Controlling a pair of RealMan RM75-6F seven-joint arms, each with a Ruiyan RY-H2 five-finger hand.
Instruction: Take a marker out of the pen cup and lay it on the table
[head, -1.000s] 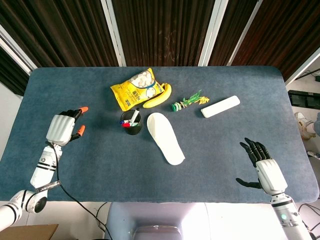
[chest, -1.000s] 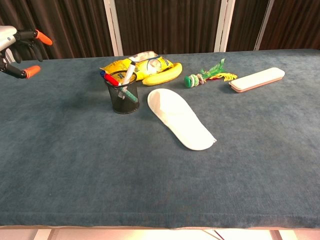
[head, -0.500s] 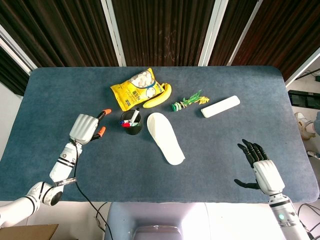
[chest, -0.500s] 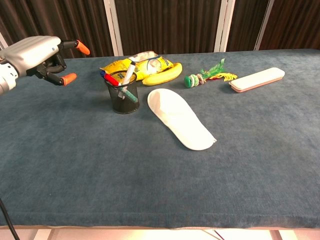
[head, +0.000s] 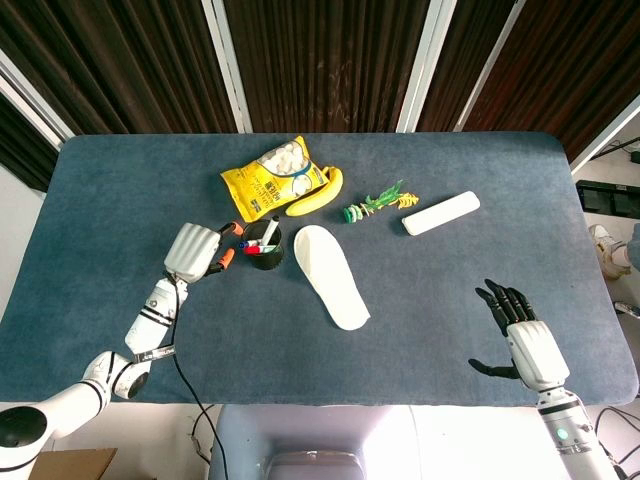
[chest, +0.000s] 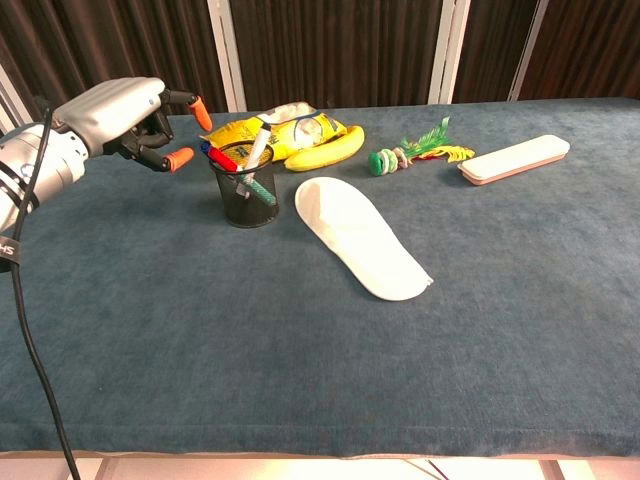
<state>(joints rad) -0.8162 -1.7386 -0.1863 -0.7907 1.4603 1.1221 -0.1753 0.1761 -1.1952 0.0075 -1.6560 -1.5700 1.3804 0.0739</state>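
A black mesh pen cup (head: 264, 251) (chest: 245, 190) stands left of centre with several markers (chest: 256, 148) sticking out of it. My left hand (head: 195, 251) (chest: 128, 113) hovers just left of the cup, its orange-tipped fingers (chest: 180, 158) apart and pointing at the markers, a small gap short of them; it holds nothing. My right hand (head: 528, 342) is at the table's near right corner, open and empty, seen only in the head view.
Behind the cup lie a yellow snack bag (head: 272, 177) and a banana (head: 322, 192). A white insole (head: 331, 274) lies right of the cup. Further right are a green feathered toy (head: 378, 203) and a white case (head: 441, 212).
My left hand has travelled right from the table's left side to just beside the pen cup. The right hand has barely shifted.
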